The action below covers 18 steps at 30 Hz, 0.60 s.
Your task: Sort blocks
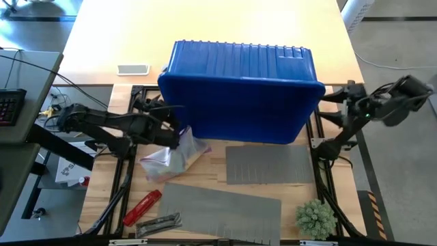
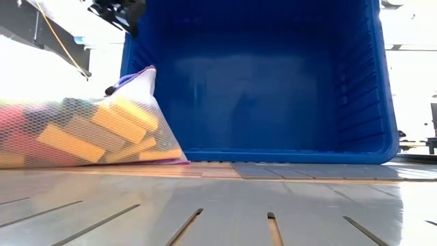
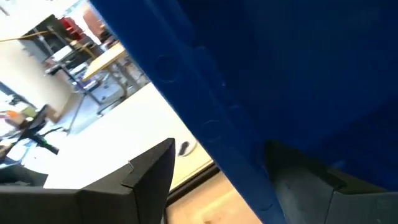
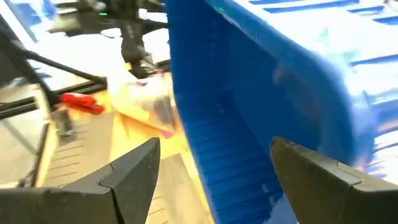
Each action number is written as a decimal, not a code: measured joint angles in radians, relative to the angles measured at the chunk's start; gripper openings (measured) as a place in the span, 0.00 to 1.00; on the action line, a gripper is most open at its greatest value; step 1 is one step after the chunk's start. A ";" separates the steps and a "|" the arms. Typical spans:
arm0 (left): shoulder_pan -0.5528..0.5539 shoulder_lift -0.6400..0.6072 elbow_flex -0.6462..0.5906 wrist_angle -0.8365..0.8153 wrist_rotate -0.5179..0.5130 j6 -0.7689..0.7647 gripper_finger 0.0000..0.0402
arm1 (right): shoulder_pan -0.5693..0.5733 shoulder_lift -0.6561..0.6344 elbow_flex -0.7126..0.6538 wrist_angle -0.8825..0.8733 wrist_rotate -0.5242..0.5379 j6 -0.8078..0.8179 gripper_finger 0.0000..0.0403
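Note:
A clear mesh bag full of blocks lies on the table, its top end leaning on the left near corner of a big blue bin. The bin lies on its side, its mouth toward the near edge. My left gripper is open at the bin's left rim, which runs between its fingers. My right gripper is open, raised beside the bin's right wall. My left gripper stands astride the bin's left rim, coming level from the table's left, one finger on each side of the wall. Whether either finger touches the wall, I cannot tell.
Two flat grey slotted mats lie in front of the bin. A red tool and a metal piece lie near left. A small green plant stands near right, and a white-rimmed cable opening is set in the table far left.

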 joint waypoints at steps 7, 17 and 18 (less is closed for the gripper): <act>0.095 0.000 0.000 0.138 0.005 0.198 0.57 | 0.000 -0.002 0.173 0.000 0.005 -0.152 0.71; 0.130 0.001 0.000 0.174 0.013 0.234 0.57 | -0.087 -0.045 -0.030 0.000 0.228 -0.248 0.71; 0.130 0.001 0.000 0.175 0.013 0.238 0.57 | -0.102 -0.046 -0.074 0.001 0.249 -0.245 0.71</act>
